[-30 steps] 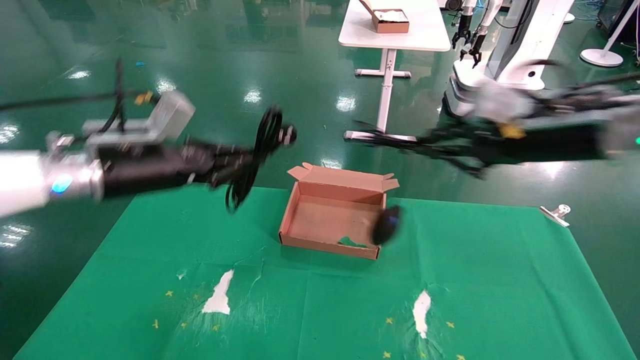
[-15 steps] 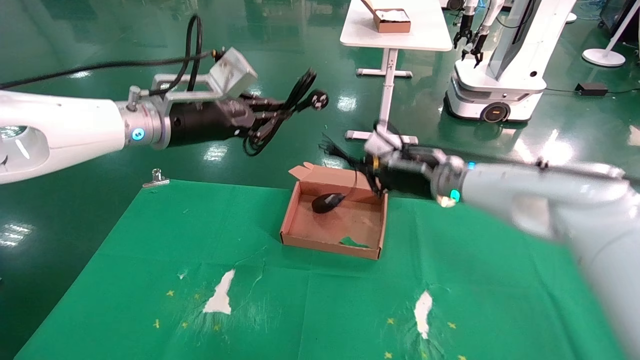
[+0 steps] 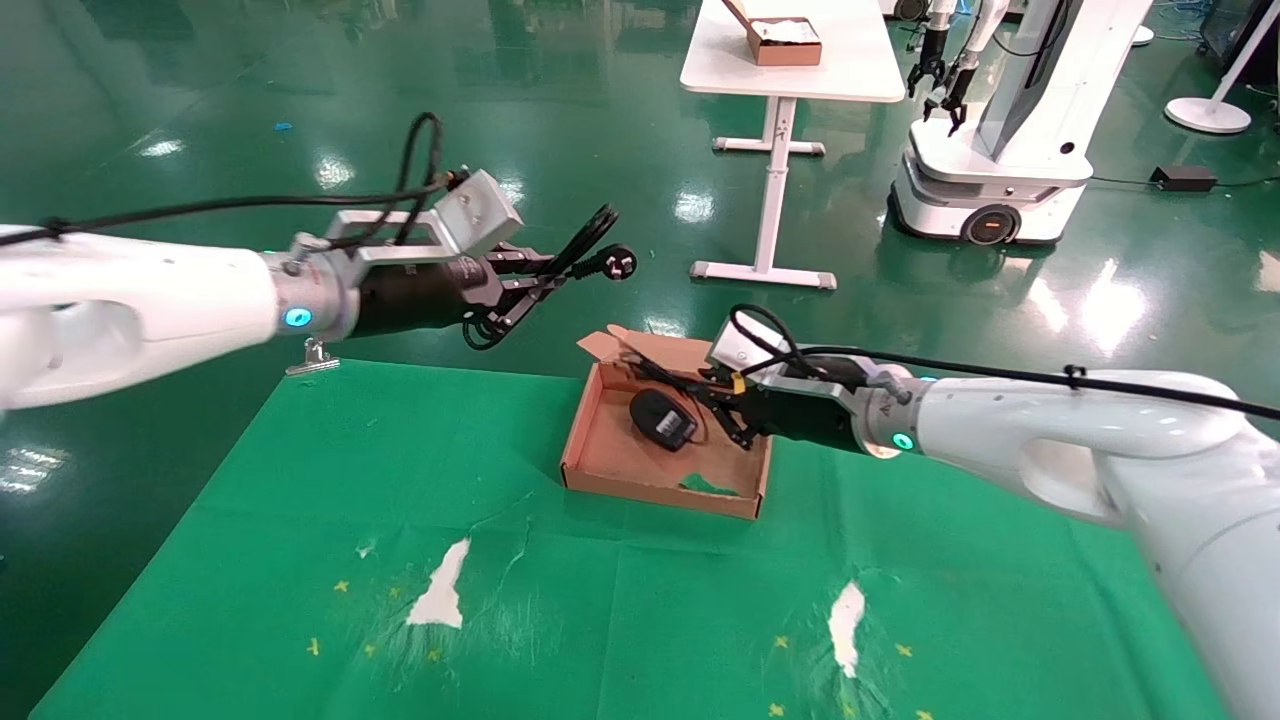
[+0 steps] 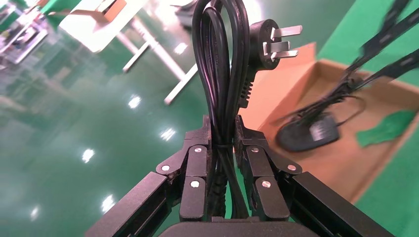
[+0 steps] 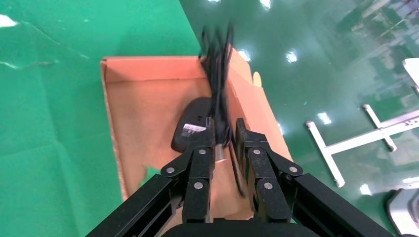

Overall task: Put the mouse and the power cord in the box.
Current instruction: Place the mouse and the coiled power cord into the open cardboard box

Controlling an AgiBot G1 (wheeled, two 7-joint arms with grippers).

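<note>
The brown cardboard box [image 3: 655,492] stands open on the green cloth, its flap lid folded back on the far side. The black mouse [image 3: 661,419] lies on the box floor [image 5: 143,113] with its pale label up [image 5: 193,129]. My right gripper [image 3: 706,396] hangs over the box's right part, opening to let go of the mouse's bundled thin cable [image 5: 220,69]. My left gripper [image 3: 545,276] is in the air, left of and beyond the box. It is shut [image 4: 222,121] on the looped power cord [image 4: 218,59], whose pronged plug [image 3: 618,263] points toward the box.
A green scrap [image 3: 705,485] lies in the box by its front wall. The cloth [image 3: 640,620] has torn white patches [image 3: 437,598] near the front. A metal clip [image 3: 313,356] sits at its far left corner. Beyond stand a white table [image 3: 790,70] and another robot [image 3: 1000,130].
My right arm has come down and the mouse, which hung over the box, now rests on its floor. The left gripper with the power cord has moved a little at about the same height.
</note>
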